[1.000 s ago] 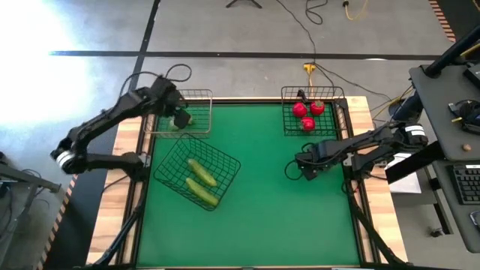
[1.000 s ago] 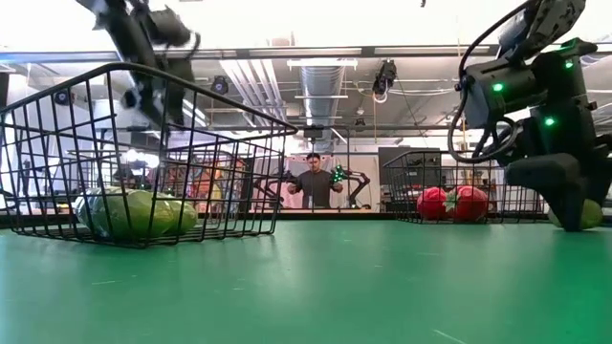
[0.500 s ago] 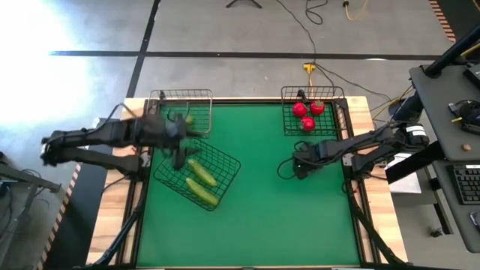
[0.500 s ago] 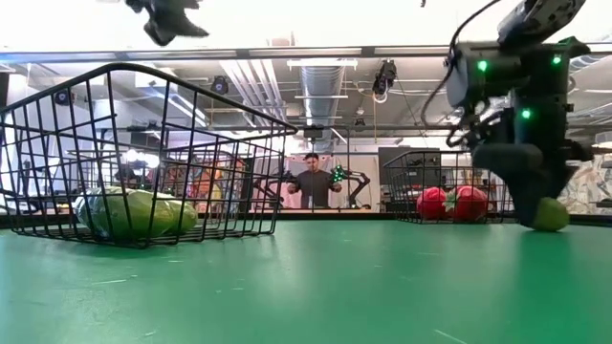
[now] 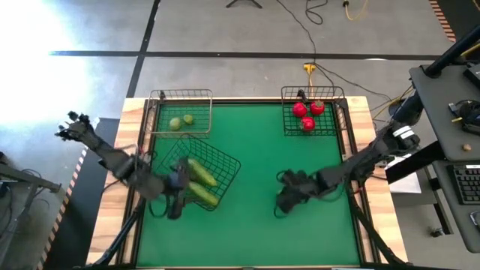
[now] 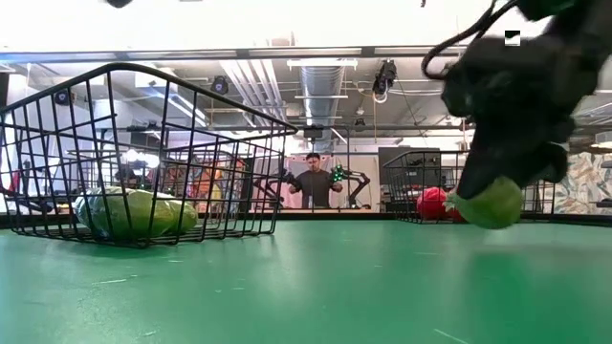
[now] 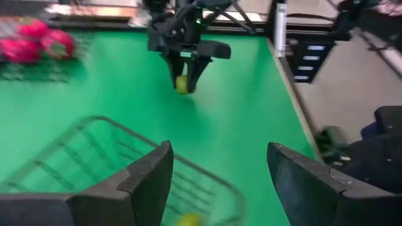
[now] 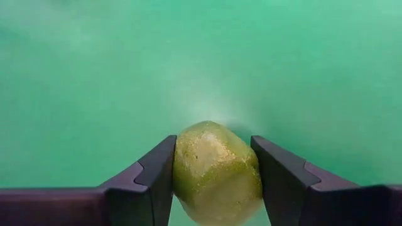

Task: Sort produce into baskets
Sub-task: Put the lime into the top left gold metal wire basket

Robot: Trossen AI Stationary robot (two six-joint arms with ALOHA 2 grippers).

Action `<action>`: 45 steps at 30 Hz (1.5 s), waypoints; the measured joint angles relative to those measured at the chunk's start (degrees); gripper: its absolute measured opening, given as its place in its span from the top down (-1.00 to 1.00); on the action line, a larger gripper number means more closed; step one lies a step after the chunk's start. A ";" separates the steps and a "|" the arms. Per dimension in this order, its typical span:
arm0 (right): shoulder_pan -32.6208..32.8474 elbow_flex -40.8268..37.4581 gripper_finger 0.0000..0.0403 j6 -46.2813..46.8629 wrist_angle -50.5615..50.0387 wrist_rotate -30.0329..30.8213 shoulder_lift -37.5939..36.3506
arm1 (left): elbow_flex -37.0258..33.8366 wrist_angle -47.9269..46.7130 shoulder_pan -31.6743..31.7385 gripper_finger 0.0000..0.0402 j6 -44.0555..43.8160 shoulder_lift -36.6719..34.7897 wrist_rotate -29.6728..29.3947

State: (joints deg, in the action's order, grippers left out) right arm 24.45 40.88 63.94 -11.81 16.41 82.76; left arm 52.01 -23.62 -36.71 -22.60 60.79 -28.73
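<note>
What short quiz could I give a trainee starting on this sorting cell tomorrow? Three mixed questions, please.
1. True or false: the right claw is shut on a lime.
2. How many tomatoes lie in the far right black basket?
3. Which holds the two cucumbers: A) the tan basket, B) the tilted black basket?

Key: 1 true; 2 three; 3 B.
</note>
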 joint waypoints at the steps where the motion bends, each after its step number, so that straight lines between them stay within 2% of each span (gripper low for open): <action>1: 1.72 0.00 0.12 0.55 3.14 1.07 1.53 | 0.00 0.68 -1.96 -0.19 -1.95 1.21 -0.92; 4: 6.22 1.16 0.12 1.52 10.49 3.79 6.24 | 0.06 3.61 -7.52 -0.19 -7.10 4.90 -3.81; 10: 11.00 12.83 0.12 -1.34 8.40 8.82 17.29 | 3.18 4.66 -15.46 -0.19 -14.89 13.53 -10.79; 15: 10.85 22.14 0.12 -9.16 7.69 13.00 24.91 | 5.11 7.12 -18.18 -0.19 -19.67 20.88 -15.76; 19: 10.12 27.59 0.12 -13.98 7.44 15.78 29.36 | 5.27 11.44 -18.64 -0.19 -22.47 26.36 -15.89; 22: 10.10 30.63 0.08 -17.28 7.64 15.84 31.91 | 5.29 12.50 -18.62 -0.19 -28.93 29.68 -15.82; 26: 10.23 33.64 -0.03 -19.53 7.79 15.96 34.44 | 5.29 14.67 -18.98 -0.19 -34.16 34.11 -15.40; 34: 10.35 35.92 -0.32 -23.27 6.98 12.53 36.64 | 5.35 28.75 -19.52 -0.19 -29.12 43.90 -15.31; 45: 10.32 36.35 -0.70 -25.01 4.10 13.38 34.70 | 5.35 30.66 -18.24 -0.19 -30.36 53.16 -15.62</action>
State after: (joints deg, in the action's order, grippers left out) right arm 34.77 77.23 38.93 -7.71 29.78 117.46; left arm 57.36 7.04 -54.95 -52.95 113.96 -44.35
